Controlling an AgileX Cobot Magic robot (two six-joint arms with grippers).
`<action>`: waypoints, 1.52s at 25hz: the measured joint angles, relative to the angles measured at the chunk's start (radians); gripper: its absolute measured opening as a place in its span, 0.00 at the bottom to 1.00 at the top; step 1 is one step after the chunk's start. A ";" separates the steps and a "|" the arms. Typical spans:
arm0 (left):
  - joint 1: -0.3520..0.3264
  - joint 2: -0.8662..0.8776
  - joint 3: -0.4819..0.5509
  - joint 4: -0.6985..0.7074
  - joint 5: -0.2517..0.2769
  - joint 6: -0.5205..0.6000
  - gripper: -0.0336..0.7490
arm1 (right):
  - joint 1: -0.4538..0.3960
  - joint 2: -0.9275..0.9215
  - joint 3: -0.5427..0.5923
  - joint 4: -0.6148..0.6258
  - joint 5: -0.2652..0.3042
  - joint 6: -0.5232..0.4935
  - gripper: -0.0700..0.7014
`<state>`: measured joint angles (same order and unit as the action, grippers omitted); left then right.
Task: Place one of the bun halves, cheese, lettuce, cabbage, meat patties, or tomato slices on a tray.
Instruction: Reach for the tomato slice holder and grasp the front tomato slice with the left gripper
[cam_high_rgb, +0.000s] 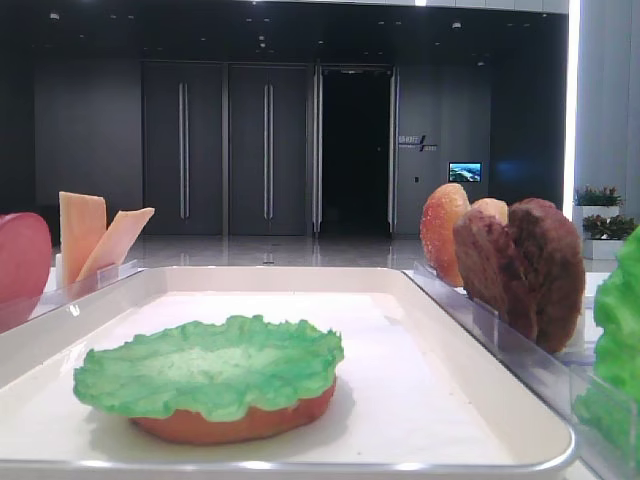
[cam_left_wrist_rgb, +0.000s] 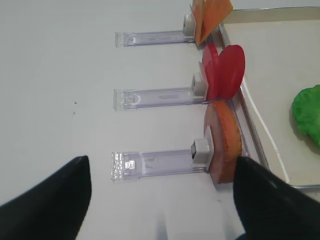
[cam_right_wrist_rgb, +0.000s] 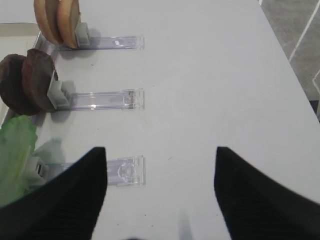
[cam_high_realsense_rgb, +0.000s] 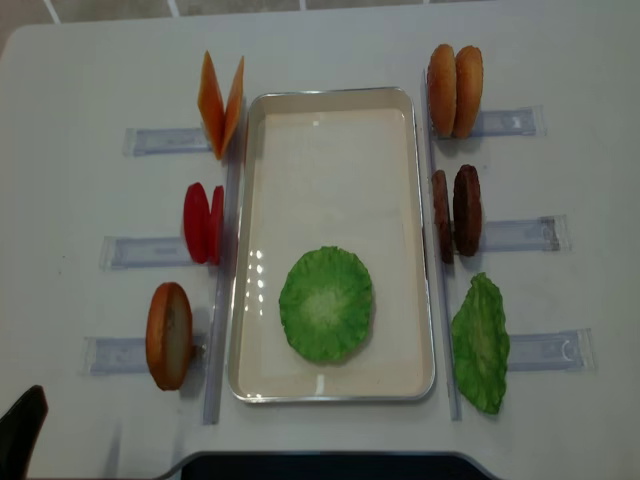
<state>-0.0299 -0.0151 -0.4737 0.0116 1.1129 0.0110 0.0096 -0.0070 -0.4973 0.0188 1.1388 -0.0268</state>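
The white tray (cam_high_realsense_rgb: 330, 93) lies in the middle. On it, lettuce (cam_high_realsense_rgb: 326, 304) covers a bun half (cam_high_rgb: 235, 425). Left of the tray, cheese (cam_high_realsense_rgb: 221, 103), tomato slices (cam_high_realsense_rgb: 203, 222) and a bun half (cam_high_realsense_rgb: 169, 335) stand in holders. On the right stand two bun halves (cam_high_realsense_rgb: 455, 90), meat patties (cam_high_realsense_rgb: 455, 212) and a green leaf (cam_high_realsense_rgb: 481, 343), lettuce or cabbage I cannot tell. My left gripper (cam_left_wrist_rgb: 162, 200) is open and empty, hovering over the table beside the left bun half (cam_left_wrist_rgb: 225, 142). My right gripper (cam_right_wrist_rgb: 160, 195) is open and empty, right of the leaf's holder (cam_right_wrist_rgb: 125, 170).
Clear acrylic holders (cam_high_realsense_rgb: 150, 140) stick out sideways from both long sides of the tray. Bare white table lies beyond their outer ends. A dark rounded edge (cam_high_realsense_rgb: 320, 466) runs along the front of the table.
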 joint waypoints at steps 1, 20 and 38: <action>0.000 0.000 0.000 0.000 0.000 0.000 0.93 | 0.000 0.000 0.000 0.000 0.000 0.000 0.70; 0.000 0.011 0.000 0.000 0.000 0.000 0.93 | 0.000 0.000 0.000 0.000 -0.001 0.000 0.70; 0.000 0.487 -0.135 0.000 0.036 -0.052 0.93 | 0.000 0.000 0.000 0.000 -0.001 0.000 0.70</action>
<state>-0.0299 0.4721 -0.6088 0.0111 1.1487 -0.0412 0.0096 -0.0070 -0.4973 0.0188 1.1379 -0.0268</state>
